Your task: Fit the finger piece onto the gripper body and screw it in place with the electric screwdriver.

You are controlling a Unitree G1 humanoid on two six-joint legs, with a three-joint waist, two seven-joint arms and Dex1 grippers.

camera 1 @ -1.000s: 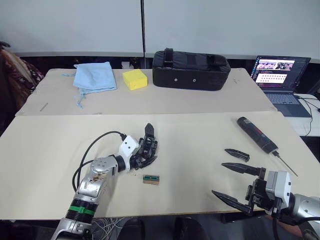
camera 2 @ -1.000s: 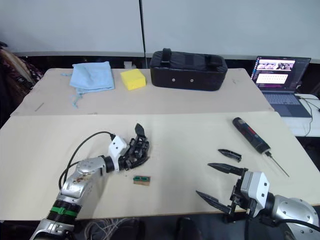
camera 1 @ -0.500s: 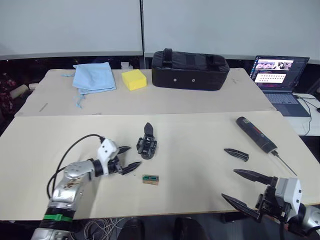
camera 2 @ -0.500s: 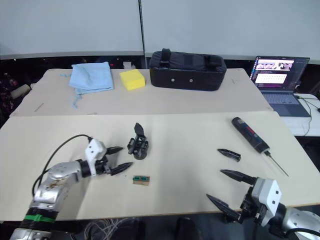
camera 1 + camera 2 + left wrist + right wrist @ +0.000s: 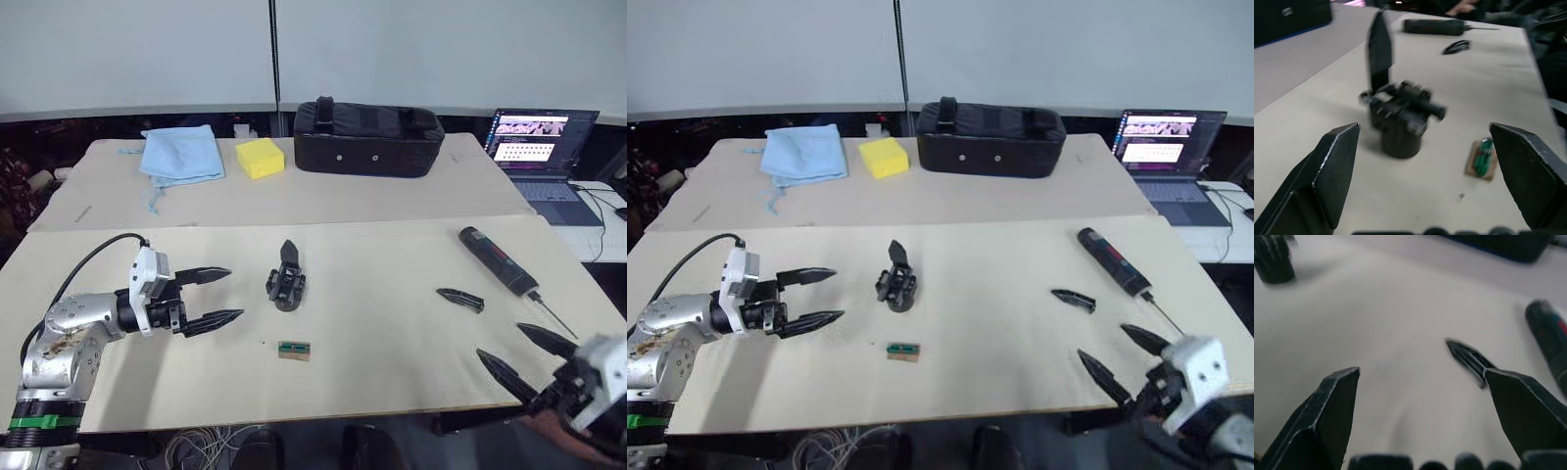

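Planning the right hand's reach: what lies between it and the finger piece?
Only bare table. In the left eye view the open right hand sits near the front edge, with the finger piece beyond it and nothing between.

No text, label or number can be read anywhere; the laptop (image 5: 541, 147) screen at the table's far right shows rows of small marks on a dark and white window, too small to make out, and the red marking on the screwdriver (image 5: 500, 260) carries no legible letters
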